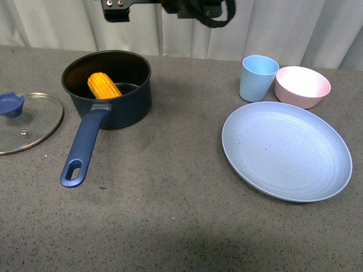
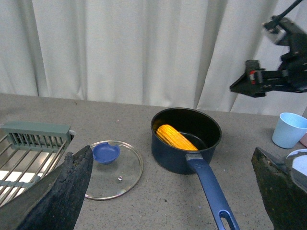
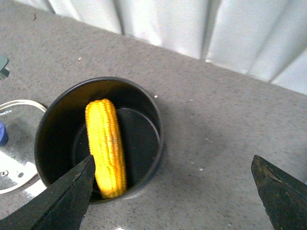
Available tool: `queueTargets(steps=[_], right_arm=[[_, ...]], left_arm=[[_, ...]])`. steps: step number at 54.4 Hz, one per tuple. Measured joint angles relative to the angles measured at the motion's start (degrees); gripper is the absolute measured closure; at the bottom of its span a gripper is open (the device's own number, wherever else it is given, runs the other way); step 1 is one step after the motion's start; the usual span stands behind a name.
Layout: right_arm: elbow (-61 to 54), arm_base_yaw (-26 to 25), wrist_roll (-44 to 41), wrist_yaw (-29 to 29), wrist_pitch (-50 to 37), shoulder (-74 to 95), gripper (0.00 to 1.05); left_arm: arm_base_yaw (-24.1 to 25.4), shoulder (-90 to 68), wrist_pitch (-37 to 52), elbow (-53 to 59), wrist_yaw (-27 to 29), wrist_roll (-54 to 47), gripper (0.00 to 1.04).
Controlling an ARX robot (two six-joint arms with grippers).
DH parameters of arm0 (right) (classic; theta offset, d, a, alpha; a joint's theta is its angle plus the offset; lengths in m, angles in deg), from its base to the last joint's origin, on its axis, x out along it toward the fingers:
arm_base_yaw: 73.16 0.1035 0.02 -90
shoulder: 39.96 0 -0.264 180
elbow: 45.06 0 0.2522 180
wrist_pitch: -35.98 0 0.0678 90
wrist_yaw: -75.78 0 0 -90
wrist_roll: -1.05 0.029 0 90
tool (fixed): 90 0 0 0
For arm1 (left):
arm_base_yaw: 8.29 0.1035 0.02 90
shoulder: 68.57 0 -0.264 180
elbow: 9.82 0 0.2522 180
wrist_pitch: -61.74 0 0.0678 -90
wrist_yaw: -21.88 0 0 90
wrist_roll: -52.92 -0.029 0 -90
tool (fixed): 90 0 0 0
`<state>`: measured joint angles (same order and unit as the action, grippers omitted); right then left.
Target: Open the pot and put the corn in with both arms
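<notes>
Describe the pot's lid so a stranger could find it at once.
On the grey table, find the navy pot with corn inside, at the front view's left. Beside it, further left, lies the lid, flat on the table: the only clear glass disc, metal-rimmed, with a blue knob.

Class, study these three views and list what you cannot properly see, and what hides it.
Front view: the glass lid is cut by the left edge, the right arm by the top edge.
Left wrist view: the rack is cut by the edge and covered by a jaw; the plate is mostly behind the other jaw.
Right wrist view: the pot's handle does not show; the lid is mostly cut off.
</notes>
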<state>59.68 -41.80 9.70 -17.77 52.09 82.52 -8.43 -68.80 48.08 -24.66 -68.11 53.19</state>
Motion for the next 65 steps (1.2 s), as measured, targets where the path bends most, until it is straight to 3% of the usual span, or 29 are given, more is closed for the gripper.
queueTargets(steps=[31, 42, 46, 52, 65], right_arm=[[-48.17, -13.46, -2.99, -14.64, -18.16, -33.42, 0.09], [-51.95, -13.97, -5.25, -15.43, -19.52, -35.60, 0.10], [-58.88, -15.15, -7.04, -11.87, -41.72, -33.77, 0.23], [-68.52, -17.46, -8.11, -9.62, -61.92, -36.37, 0.44], [-77.94, -21.64, -8.44, -6.29, -67.60, -43.43, 0.81]], left_arm=[[0.00, 0.00, 0.00, 0.00, 0.00, 0.00, 0.07], [0.00, 0.00, 0.00, 0.00, 0.00, 0.00, 0.07], [0.00, 0.00, -0.02, 0.00, -0.02, 0.00, 0.07], [0.00, 0.02, -0.07, 0.00, 0.13, 0.00, 0.07], [0.00, 0.04, -0.07, 0.00, 0.02, 0.00, 0.07]])
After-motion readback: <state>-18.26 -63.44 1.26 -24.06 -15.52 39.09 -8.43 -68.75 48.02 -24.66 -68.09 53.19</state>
